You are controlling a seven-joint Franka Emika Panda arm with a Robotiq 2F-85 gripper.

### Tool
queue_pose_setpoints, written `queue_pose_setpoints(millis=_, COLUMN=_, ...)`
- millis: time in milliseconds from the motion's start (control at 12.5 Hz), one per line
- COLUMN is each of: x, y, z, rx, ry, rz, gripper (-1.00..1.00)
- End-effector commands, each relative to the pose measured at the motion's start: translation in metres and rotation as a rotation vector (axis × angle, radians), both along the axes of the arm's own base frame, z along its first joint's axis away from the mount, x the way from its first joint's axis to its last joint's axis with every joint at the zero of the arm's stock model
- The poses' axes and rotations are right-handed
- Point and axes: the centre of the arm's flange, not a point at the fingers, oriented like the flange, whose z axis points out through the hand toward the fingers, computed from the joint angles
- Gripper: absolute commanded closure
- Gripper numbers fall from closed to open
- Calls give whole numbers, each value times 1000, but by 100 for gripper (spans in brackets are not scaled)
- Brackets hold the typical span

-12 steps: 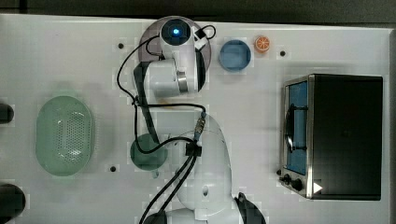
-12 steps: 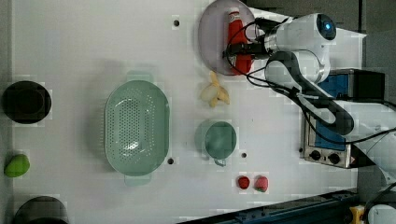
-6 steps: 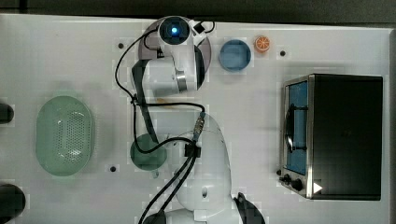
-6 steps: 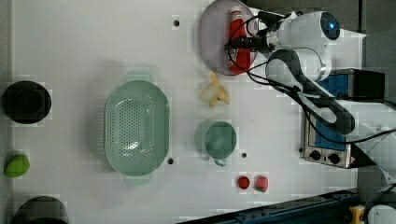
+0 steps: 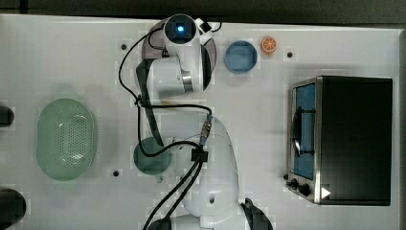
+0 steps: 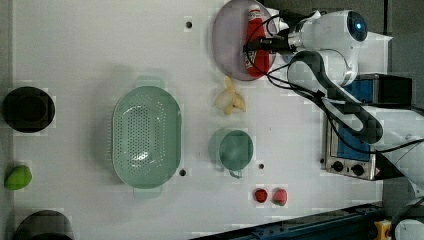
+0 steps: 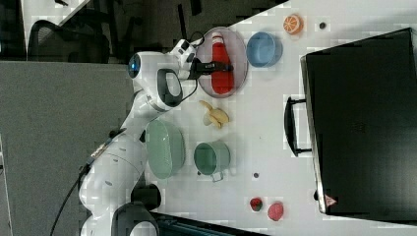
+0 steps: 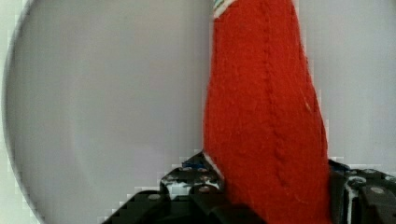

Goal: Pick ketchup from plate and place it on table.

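Note:
The ketchup (image 6: 255, 30), a red bottle with a white cap, lies flat on the lilac-grey plate (image 6: 227, 45) at the far edge of the white table (image 6: 100, 40). My gripper (image 6: 251, 46) reaches in from the left view's right and sits across the bottle's middle. In the wrist view the ketchup (image 8: 266, 116) runs between the two dark fingers (image 8: 196, 179), which press on both its sides, with the plate (image 8: 107, 102) right beneath. The right view shows the same grip on the ketchup (image 7: 221, 81) over the plate (image 7: 239, 49). The arm hides the bottle in the top view.
A blue bowl (image 5: 241, 56) and an orange slice (image 5: 268, 44) sit beside the plate. A banana (image 6: 230, 100), green cup (image 6: 236, 150) and green basket (image 6: 146, 136) lie mid-table. A toaster oven (image 5: 344, 139) stands at the top view's right. Two small red fruits (image 6: 270, 196) sit near the front.
The jaws have come together from wide open onto the ketchup's sides. The hand has shifted slightly toward the table's far edge; the bottle still lies on the plate.

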Motion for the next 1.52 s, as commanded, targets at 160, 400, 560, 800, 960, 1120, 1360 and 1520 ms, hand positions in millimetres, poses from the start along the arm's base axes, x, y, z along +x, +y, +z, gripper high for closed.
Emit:
queue_pose_setpoints(millis=160, x=24, y=-13, z=108, rx=31, ry=-97, rz=-31, gripper=-18)
queue_pose_setpoints(millis=400, x=15, y=-27, z=188, rx=59, ry=-81, rz=-82, gripper=-18)
queue_pose_setpoints(millis=560, x=6, y=-42, z=238, rx=47, ry=-110, rz=-99, gripper=-18)
queue_pose_setpoints(millis=800, x=-30, y=-66, z=279, rx=22, ry=-80, rz=-129, gripper=-18)
queue_pose_setpoints(millis=960, x=-63, y=-80, z=288, rx=4, ry=-63, rz=-148, gripper=-18)
queue_pose_setpoints(millis=1120, x=-100, y=-90, z=287, rx=-13, ry=-31, rz=-168, gripper=-18)
queue_pose_setpoints(millis=1360, x=-150, y=-100, z=271, rx=-34, ry=29, rz=-193, gripper=-18)
queue_pose_setpoints(millis=1520, x=-171, y=-106, z=253, rx=-39, ry=43, rz=-207, gripper=-18)
